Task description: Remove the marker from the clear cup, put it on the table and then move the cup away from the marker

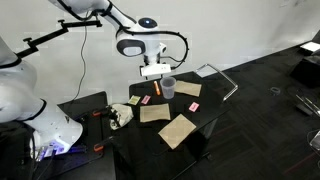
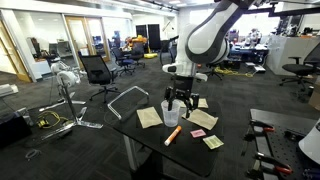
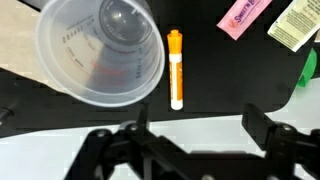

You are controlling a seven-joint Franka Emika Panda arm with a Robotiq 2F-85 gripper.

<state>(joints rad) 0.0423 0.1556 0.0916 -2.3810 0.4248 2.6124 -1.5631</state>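
Note:
The orange-red marker (image 3: 176, 68) lies flat on the black table (image 3: 215, 85), just right of the clear cup (image 3: 98, 52), and does not touch it. In an exterior view the marker (image 2: 172, 134) lies near the table's front edge, in front of the cup (image 2: 172, 117). My gripper (image 3: 197, 118) is open and empty. It hangs above the table beside the cup, its left finger close to the cup's rim. The gripper (image 2: 178, 101) shows over the cup, and in an exterior view it (image 1: 157, 72) sits just above the cup (image 1: 169, 88).
Tan cardboard pieces (image 2: 148, 117) (image 1: 178, 130) lie on the table. A pink packet (image 3: 243, 16) and a pale green packet (image 3: 296, 24) lie right of the marker. A pink square (image 2: 197, 133) lies nearby. Office chairs (image 2: 98, 70) stand beyond the table.

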